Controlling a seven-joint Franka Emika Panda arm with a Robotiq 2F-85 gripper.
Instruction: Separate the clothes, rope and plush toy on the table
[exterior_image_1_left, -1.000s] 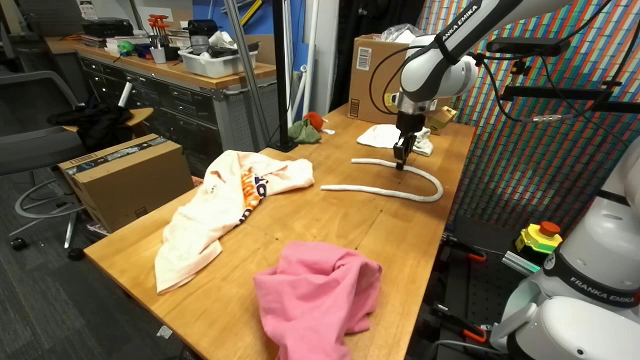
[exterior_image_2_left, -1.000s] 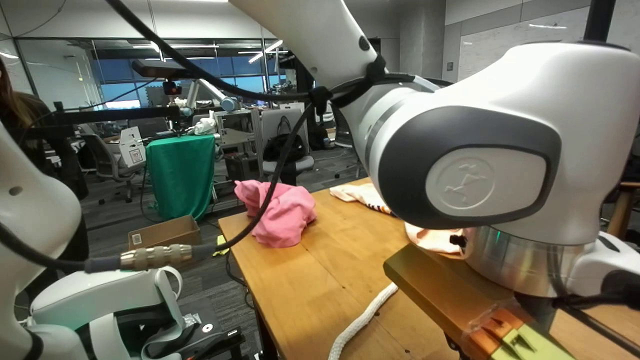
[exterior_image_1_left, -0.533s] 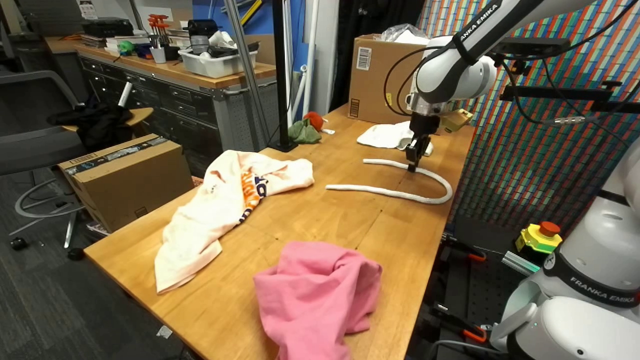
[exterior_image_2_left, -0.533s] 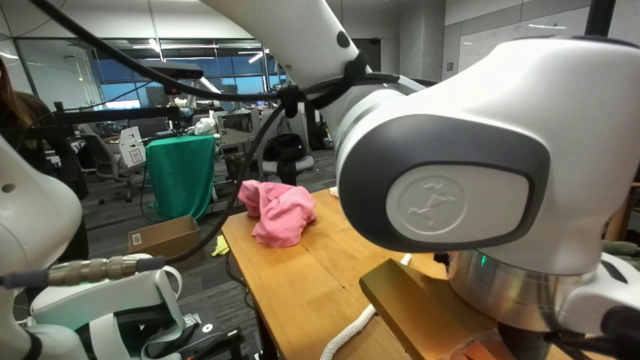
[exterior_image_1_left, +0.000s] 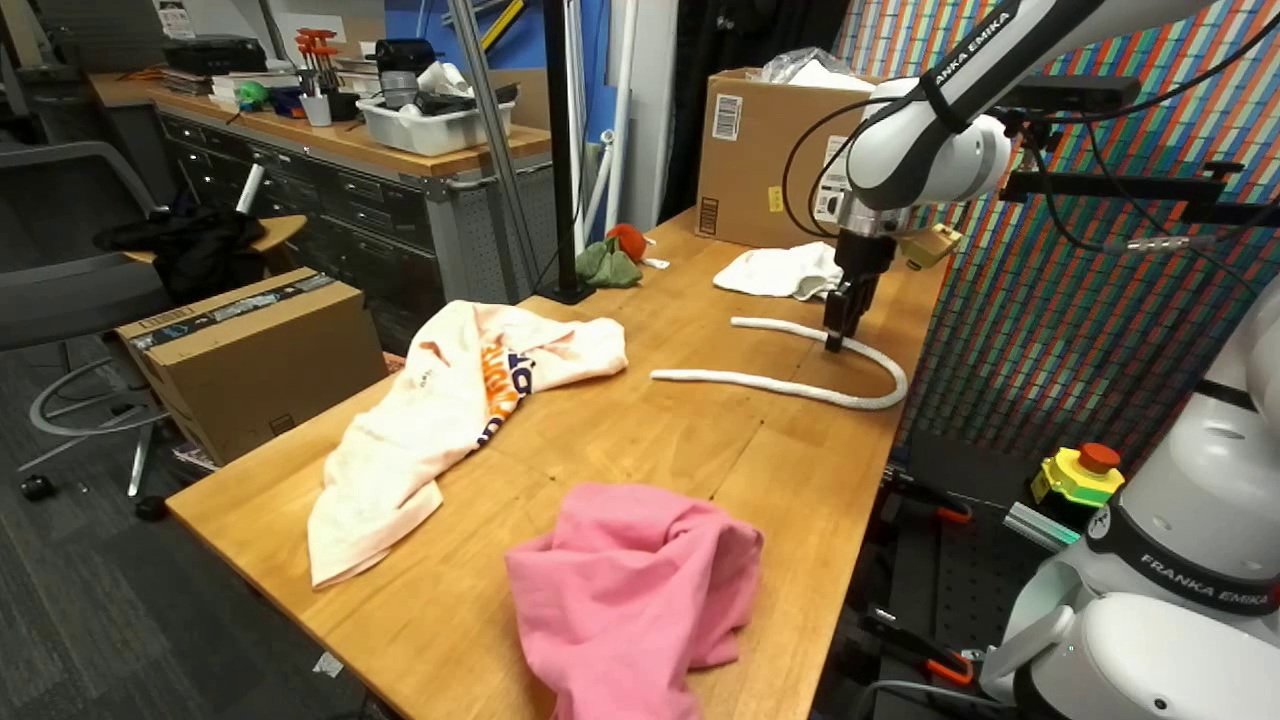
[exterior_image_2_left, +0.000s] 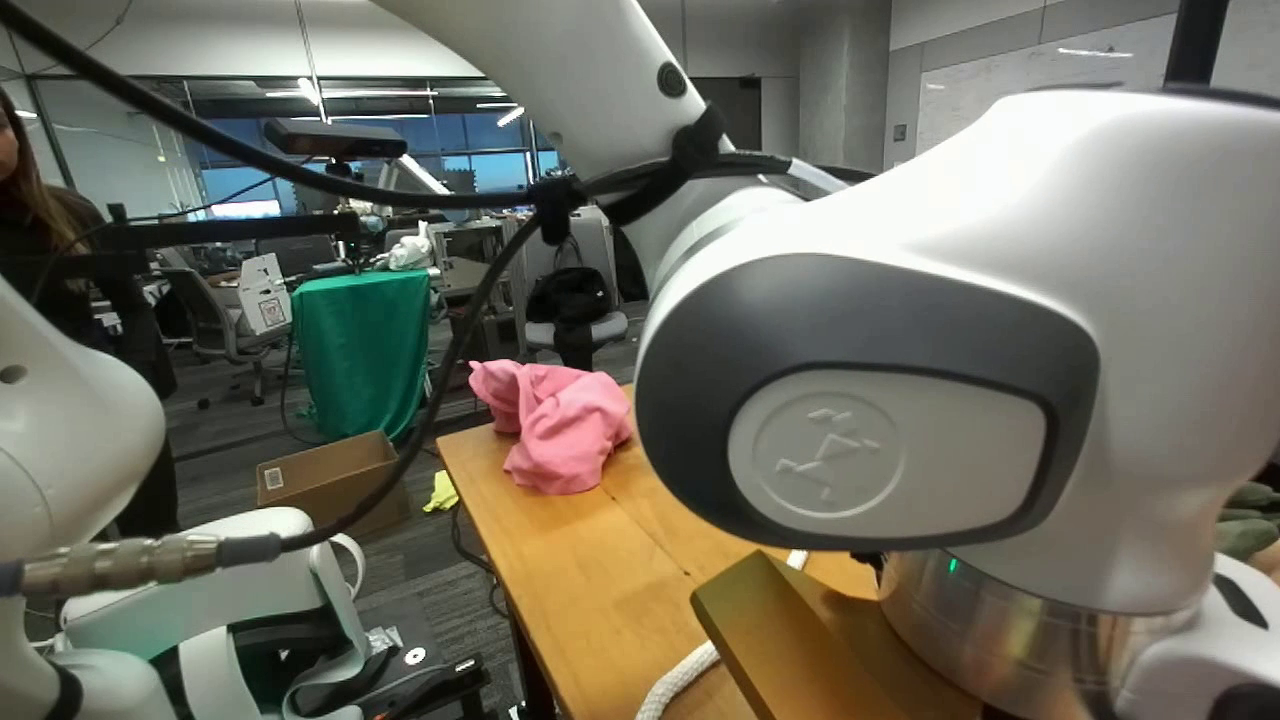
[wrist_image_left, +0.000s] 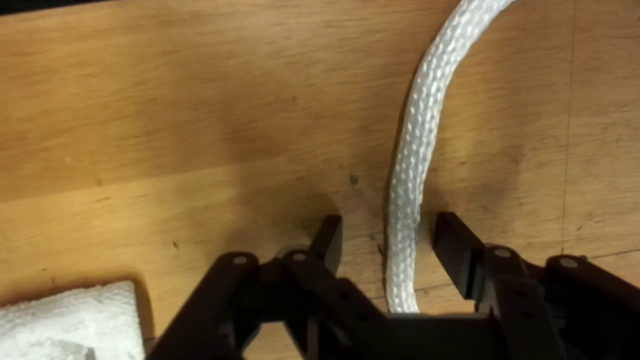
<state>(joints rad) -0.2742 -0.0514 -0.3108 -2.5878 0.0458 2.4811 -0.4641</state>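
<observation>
In the wrist view, my gripper (wrist_image_left: 388, 225) stands open, its fingers (wrist_image_left: 457, 255) on either side of the off-white rope (wrist_image_left: 417, 140), with gaps to both. The rope (exterior_image_1_left: 775, 384) lies as a U on the wooden table (exterior_image_1_left: 680, 450); in an exterior view my gripper (exterior_image_1_left: 833, 345) is down at its far strand. Just behind lies the white garment (exterior_image_1_left: 770, 272), partly covered by the gripper. The cream shirt (exterior_image_1_left: 400, 450) is spread along the opposite side, and the pink garment (exterior_image_1_left: 630, 590) is bunched at the near end. By the post sits the red and green plush toy (exterior_image_1_left: 627, 240).
A large cardboard box (exterior_image_1_left: 740, 170) stands at the table's far end. A black post (exterior_image_1_left: 560, 150) rises at the table's edge beside the toy. A black cable (exterior_image_2_left: 470, 320) loops off the arm. A workbench (exterior_image_1_left: 330, 130) is beyond the table.
In an exterior view, my gripper has moved right and slightly nearer the camera, and the rope has slid right with it. The gripper has let go of the rope. The garments and toy stayed put.
</observation>
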